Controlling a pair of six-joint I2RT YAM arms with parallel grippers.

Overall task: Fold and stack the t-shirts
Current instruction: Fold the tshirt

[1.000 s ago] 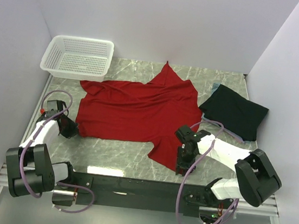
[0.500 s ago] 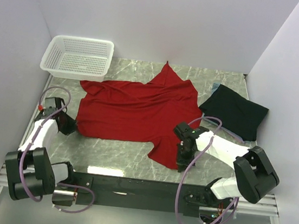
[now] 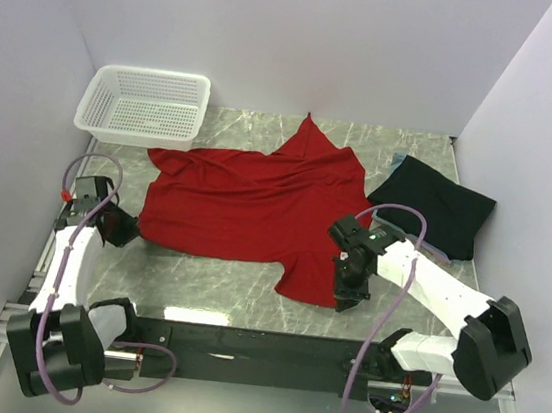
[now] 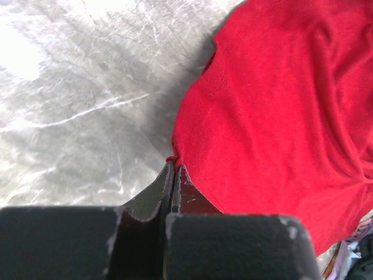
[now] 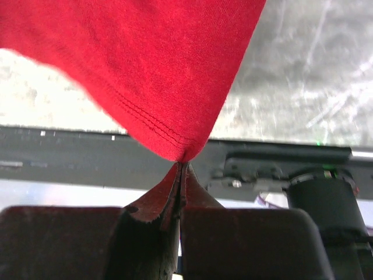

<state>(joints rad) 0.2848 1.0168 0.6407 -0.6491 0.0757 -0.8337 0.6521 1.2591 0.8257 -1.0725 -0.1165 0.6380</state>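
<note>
The red t-shirt (image 3: 246,203) lies spread and rumpled over the middle of the marble table. My left gripper (image 3: 124,231) is shut on its near left corner (image 4: 180,153), lifted off the table. My right gripper (image 3: 346,294) is shut on the shirt's near right corner (image 5: 175,140) and holds that hemmed corner lifted off the table. The black t-shirt (image 3: 432,208) lies folded at the right, with a light blue edge (image 3: 435,250) of another shirt showing under its near side.
A white mesh basket (image 3: 145,105) stands at the back left corner. White walls close in on the left, back and right. The black mounting rail (image 3: 239,341) runs along the table's near edge.
My right gripper has lifted the shirt's near right corner. My left gripper has lifted the left corner.
</note>
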